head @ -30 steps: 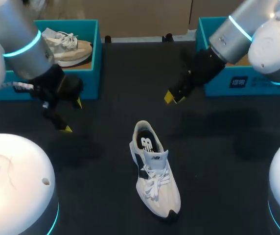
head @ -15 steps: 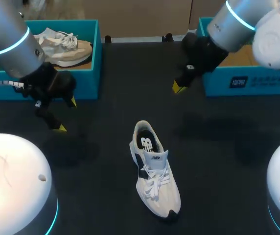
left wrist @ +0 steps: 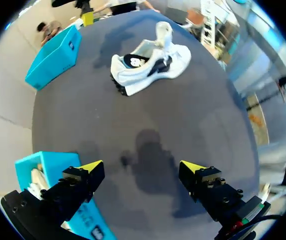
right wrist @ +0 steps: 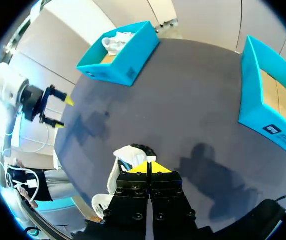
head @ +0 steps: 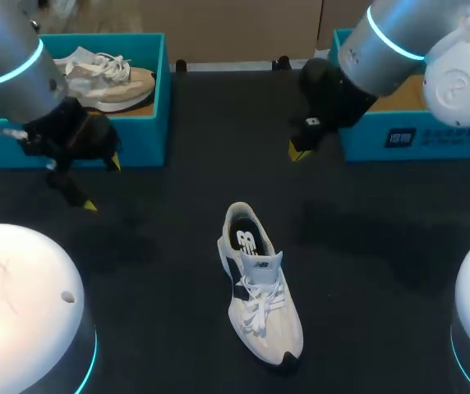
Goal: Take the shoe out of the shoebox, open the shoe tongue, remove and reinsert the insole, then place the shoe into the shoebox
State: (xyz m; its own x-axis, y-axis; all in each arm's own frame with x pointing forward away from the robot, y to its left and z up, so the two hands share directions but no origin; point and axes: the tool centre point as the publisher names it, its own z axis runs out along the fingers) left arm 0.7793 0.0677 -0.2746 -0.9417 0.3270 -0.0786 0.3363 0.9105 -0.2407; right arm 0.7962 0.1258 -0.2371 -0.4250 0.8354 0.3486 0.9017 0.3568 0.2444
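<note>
A white sneaker (head: 260,283) lies on the black table, toe toward me, its tongue raised and a dark insole showing at the heel. My left gripper (head: 102,182) hangs open with nothing in it, beside the left shoebox (head: 159,123). In the left wrist view the sneaker (left wrist: 150,62) lies well ahead of the open left gripper (left wrist: 143,167). My right gripper (head: 298,150) is shut and holds nothing, above the table near the right shoebox (head: 383,139). In the right wrist view the sneaker (right wrist: 125,160) is partly hidden behind the shut right gripper (right wrist: 148,167).
The left shoebox holds a second, beige sneaker (head: 112,78). The right shoebox shows a bare cardboard floor (right wrist: 273,95). Two white domes (head: 21,304) stand at the near corners of the table.
My right gripper has shut and risen a little. My left arm has moved left, away from the sneaker, still open. The sneaker has not moved.
</note>
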